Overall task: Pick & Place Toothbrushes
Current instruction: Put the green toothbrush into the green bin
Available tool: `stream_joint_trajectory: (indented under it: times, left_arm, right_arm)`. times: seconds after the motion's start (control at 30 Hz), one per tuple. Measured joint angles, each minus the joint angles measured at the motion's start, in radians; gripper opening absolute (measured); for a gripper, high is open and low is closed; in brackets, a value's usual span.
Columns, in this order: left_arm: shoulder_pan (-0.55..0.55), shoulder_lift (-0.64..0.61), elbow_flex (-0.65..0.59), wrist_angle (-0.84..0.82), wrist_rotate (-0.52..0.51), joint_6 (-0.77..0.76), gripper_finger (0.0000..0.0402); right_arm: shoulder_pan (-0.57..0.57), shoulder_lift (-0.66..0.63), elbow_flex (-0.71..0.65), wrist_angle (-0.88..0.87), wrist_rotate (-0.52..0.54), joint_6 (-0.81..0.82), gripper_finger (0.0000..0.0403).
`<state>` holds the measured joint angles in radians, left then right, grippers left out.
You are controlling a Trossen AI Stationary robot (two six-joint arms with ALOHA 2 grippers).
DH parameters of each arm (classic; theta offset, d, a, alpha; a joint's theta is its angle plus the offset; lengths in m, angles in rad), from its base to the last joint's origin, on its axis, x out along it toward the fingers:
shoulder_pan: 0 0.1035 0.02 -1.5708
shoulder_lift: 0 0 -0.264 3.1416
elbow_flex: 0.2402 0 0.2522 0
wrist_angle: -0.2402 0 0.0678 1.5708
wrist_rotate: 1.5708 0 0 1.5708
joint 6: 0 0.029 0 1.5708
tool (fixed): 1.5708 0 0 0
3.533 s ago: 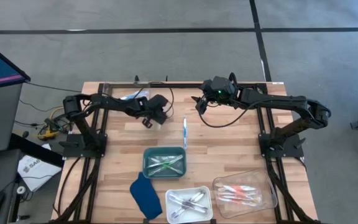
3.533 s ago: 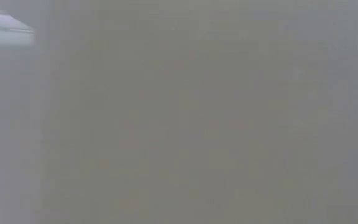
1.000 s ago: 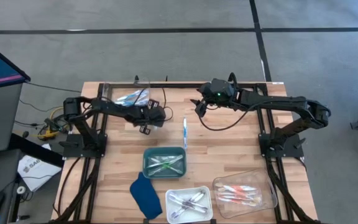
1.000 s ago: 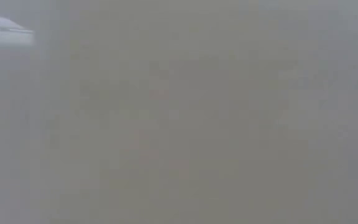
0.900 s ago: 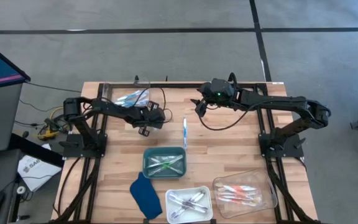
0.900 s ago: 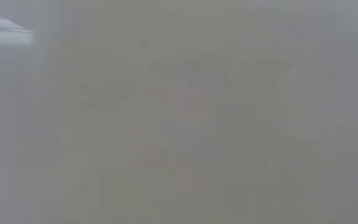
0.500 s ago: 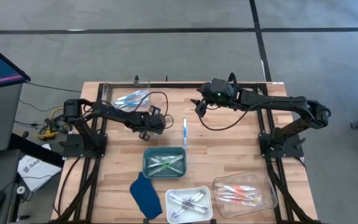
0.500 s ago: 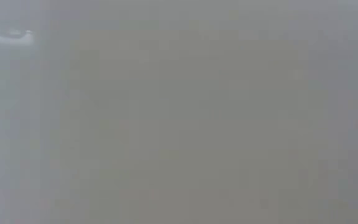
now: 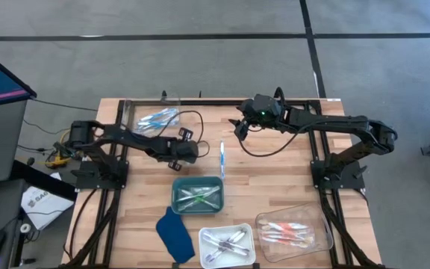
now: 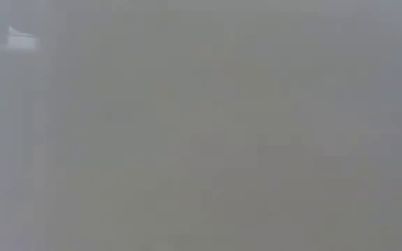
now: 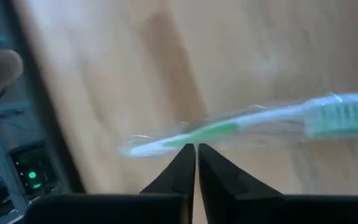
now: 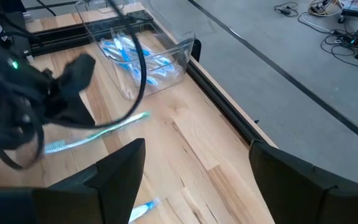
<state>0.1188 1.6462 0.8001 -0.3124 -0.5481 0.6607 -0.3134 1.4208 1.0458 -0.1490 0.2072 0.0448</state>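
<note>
A grey tiled floor lay around a wooden table (image 9: 275, 187) seen from the high view, and near the table's middle stood a green tray (image 9: 197, 195) holding green toothbrushes. Just above that tray and to its left the left gripper (image 9: 188, 152) hung closed and empty over a green toothbrush, though the brush itself was too thin to make out there. A blue toothbrush (image 9: 222, 158) lay bare on the wood just beyond the tray's right corner. Farther off past that brush waited the right gripper (image 9: 239, 128), its fingers spread wide and holding nothing. A clear bin (image 9: 152, 116) of blue brushes sat at the table edge opposite the tray, beyond the left arm. On the tray's near side lay a dark blue cloth (image 9: 174, 234), a white tray (image 9: 227, 246) of purple-grey brushes and a clear tray (image 9: 293, 229) of pink-orange ones. The low view showed only grey haze. In the left wrist view the two dark fingers met, empty, just short of the wrapped green toothbrush (image 11: 241, 126) on the wood. In the right wrist view the right gripper (image 12: 194, 165) stood released, with the green brush lying on the table by the left arm.
</note>
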Motion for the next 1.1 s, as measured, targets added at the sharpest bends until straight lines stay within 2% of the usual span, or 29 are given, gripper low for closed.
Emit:
stream_joint_trajectory:
  times: [0.13, 0.27, 0.43, 0.57, 0.67, 0.77, 1.0, 1.1]
  left_arm:
    - [0.002, -0.102, 0.0, 0.004, 0.036, 0.051, 0.0034]
    - [0.027, -0.189, 0.002, 0.003, 0.067, 0.117, 0.0076]
    - [0.071, -0.21, 0.008, -0.009, 0.061, 0.118, 0.0135]
    - [0.085, -0.211, 0.008, -0.027, 0.152, 0.167, 0.0162]
    - [0.089, -0.211, 0.013, -0.035, 0.195, 0.177, 0.0166]
    - [0.101, -0.204, 0.038, -0.126, 0.264, 0.186, 0.0157]
    - [0.141, -0.064, 0.179, -0.425, 0.401, 0.133, 0.0119]
    - [0.144, -0.007, 0.238, -0.454, 0.399, 0.12, 0.011]
  right_arm:
    - [0.0, 0.0, 0.0, 0.0, 0.0, 0.0, 0.0282]
    - [0.0, 0.0, 0.0, 0.003, 0.0, 0.0, 0.0282]
    - [0.006, 0.0, 0.0, 0.007, 0.0, 0.001, 0.0282]
    - [0.013, 0.0, 0.0, 0.014, 0.0, 0.001, 0.0282]
    - [0.013, 0.0, 0.0, 0.021, 0.0, 0.001, 0.0282]
    - [0.013, 0.0, 0.0, 0.023, 0.0, 0.001, 0.0281]
    - [0.012, 0.0, 0.0, 0.028, 0.0, 0.001, 0.0281]
    - [0.012, 0.0, 0.0, 0.031, 0.0, 0.001, 0.0281]
